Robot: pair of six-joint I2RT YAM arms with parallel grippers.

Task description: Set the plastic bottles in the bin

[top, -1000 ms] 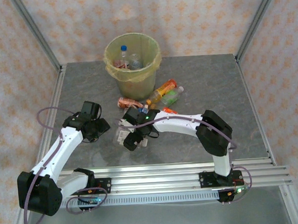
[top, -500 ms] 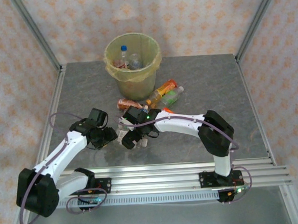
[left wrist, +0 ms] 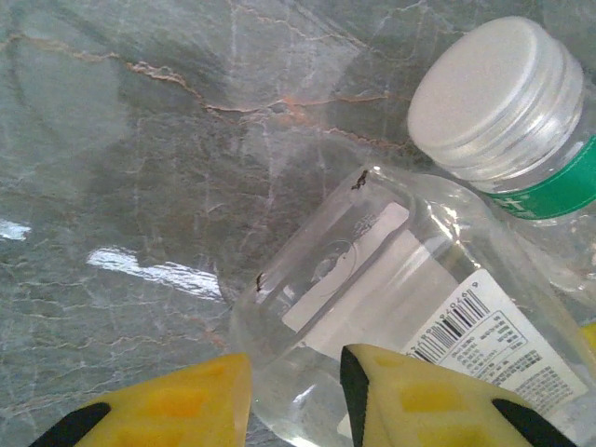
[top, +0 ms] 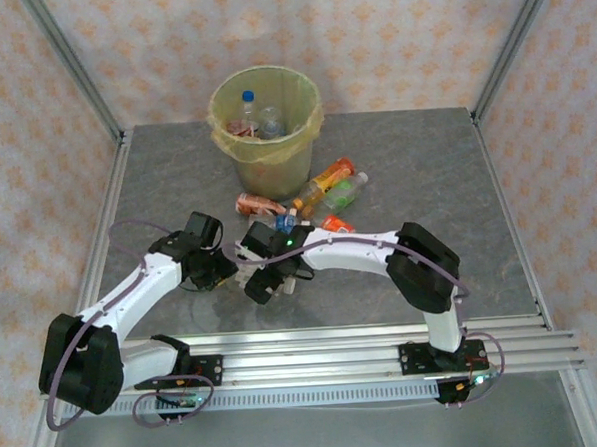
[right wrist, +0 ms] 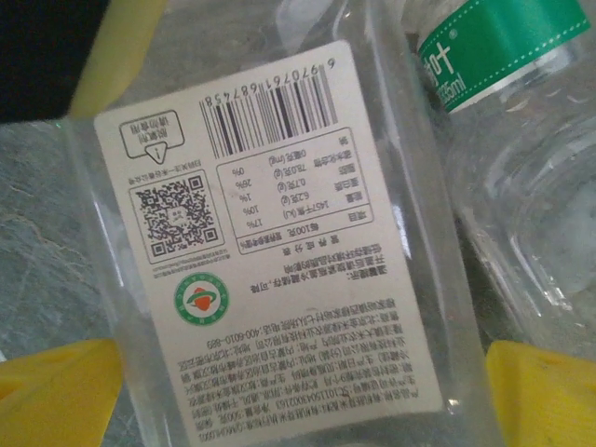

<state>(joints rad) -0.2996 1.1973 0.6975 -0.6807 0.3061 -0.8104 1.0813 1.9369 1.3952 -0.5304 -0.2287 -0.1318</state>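
On the grey table, mid-frame, the left gripper is open over the base of a clear bottle while the wide-open right gripper is straddling it, risking a collision.

The bin stands at the back middle of the tabletop with several bottles inside it. In front of it and slightly to the right, a cluster of bottles lies on the tabletop. Nearer the arms' bases, one bottle lies between the spread fingers of the right claw, which reaches in from the right. One end of it is under the left claw, coming from the left, and a second bottle lies just beside it.
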